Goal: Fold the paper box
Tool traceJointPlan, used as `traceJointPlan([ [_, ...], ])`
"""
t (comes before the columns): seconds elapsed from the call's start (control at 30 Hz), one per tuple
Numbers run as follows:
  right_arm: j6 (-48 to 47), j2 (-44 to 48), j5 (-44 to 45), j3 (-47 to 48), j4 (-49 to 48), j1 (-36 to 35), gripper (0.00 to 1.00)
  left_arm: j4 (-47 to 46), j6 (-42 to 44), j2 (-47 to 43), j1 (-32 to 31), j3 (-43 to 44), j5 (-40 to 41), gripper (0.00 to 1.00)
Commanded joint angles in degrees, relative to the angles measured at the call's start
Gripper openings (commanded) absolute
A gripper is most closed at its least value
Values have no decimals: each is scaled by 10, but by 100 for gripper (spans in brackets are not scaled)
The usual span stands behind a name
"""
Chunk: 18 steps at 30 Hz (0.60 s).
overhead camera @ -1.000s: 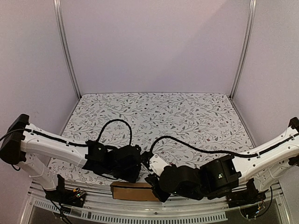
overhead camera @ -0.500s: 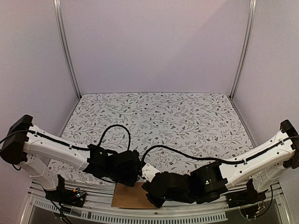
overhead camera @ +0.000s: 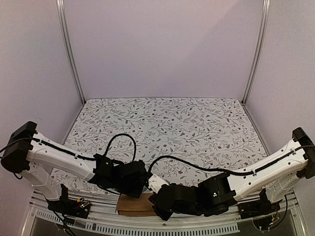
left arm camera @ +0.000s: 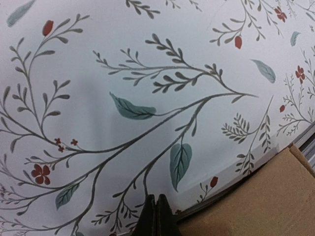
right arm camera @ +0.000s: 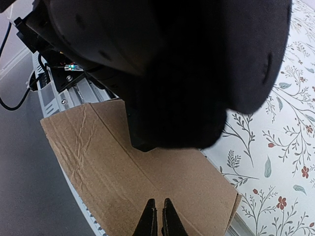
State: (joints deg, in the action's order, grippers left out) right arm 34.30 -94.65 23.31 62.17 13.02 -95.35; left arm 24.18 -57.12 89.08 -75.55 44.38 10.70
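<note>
The paper box is plain brown cardboard lying at the table's near edge, partly under both wrists. In the right wrist view the paper box shows a creased face with a fold line. My right gripper hovers right over that face, fingers together with only a sliver between them and nothing seen in it. My left gripper is shut and empty over the floral cloth, just beside a corner of the paper box. The left arm's black wrist looms over the box's far side.
The floral table cloth stretches back to the grey walls. A metal rail with slots and cables runs along the near edge under the box. The two wrists sit very close together above the box.
My right arm has pushed left and down over the box and its fingers have drawn together. The box tipped up, then settled into a narrower strip. The left arm dropped slightly.
</note>
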Motion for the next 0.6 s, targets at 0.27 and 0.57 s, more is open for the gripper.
traceJointPlan([
  [0.27, -53, -42, -90, 0, -22, -29, 4, -37, -9, 21, -14, 3, -20, 0],
  [0.57, -57, -67, -104, 10, -8, -44, 4, -47, -10, 30, -18, 6, -25, 0],
])
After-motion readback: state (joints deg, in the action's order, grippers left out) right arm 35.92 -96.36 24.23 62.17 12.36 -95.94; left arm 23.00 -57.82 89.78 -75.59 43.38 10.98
